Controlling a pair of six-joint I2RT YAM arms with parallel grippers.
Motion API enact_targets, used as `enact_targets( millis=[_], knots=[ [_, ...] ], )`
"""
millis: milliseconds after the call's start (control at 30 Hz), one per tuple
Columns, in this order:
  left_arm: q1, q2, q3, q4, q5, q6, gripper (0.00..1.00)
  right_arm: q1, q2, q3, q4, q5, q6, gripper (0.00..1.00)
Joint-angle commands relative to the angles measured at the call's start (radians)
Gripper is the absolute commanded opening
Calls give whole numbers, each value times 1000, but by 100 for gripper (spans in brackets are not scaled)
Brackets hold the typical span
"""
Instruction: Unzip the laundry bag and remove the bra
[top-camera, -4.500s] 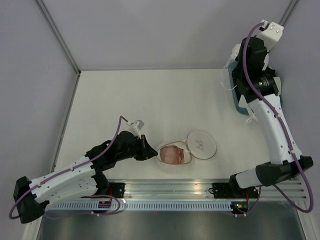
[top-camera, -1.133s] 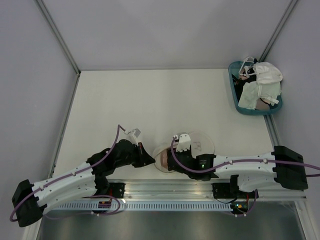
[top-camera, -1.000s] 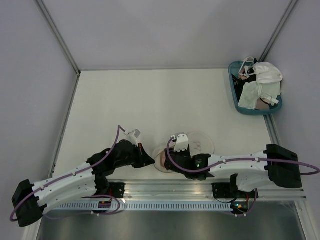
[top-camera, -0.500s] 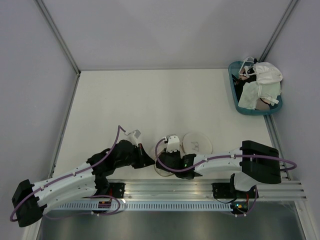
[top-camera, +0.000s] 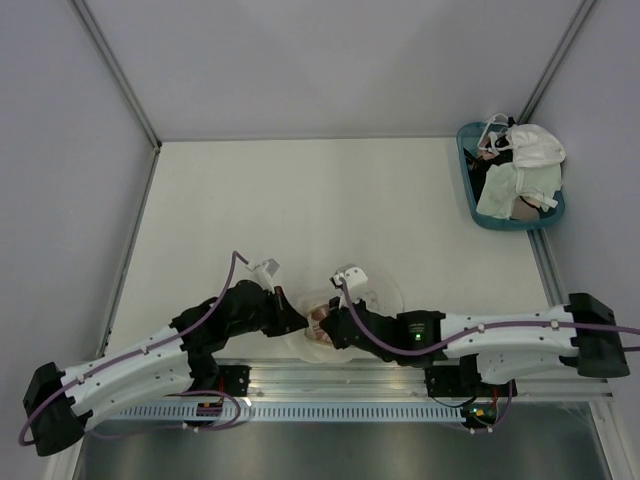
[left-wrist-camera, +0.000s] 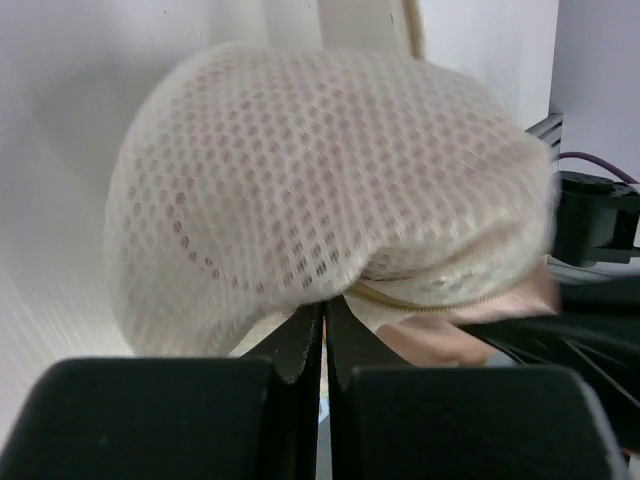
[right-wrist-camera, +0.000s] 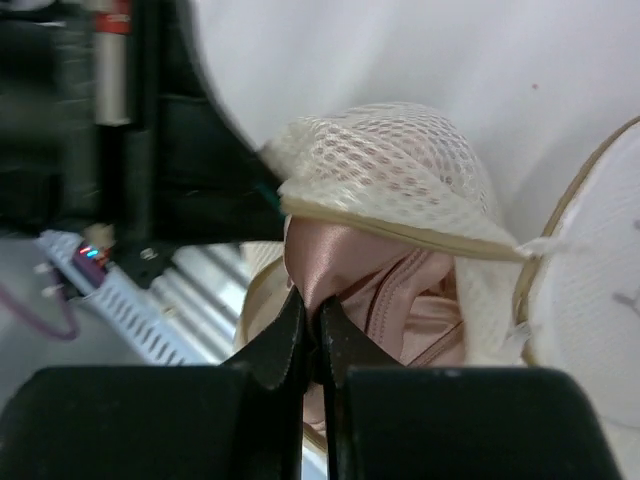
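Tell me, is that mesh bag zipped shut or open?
Open: the mesh bag gapes along its zipper, showing the pink bra pinched by the right tool.

light: bright, even | shadows: soft | wrist views: blurred foreground, soft edges

Both arms lie low along the near edge, reaching toward each other with wrists angled inward. The left gripper (left-wrist-camera: 325, 312) has its fingers pressed together, apparently pinching the rim of the laundry bag (left-wrist-camera: 320, 190). The right gripper (right-wrist-camera: 312, 308), likewise closed, nips a fold of the bra (right-wrist-camera: 372, 288).
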Motion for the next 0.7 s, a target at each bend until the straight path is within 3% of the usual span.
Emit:
enact_targets(
  millis=[0,300,667],
  knots=[
    [-4,28,52,3,-28,-13,2,34,-176,-54,102,-93,-74,0],
    [-3,104,81,19,-11,-4,2,40,-448,-132,160,-19,-156,0],
    [-4,137,75,47,1,-4,2,40,-572,-10,154,344,-331,1]
  ],
)
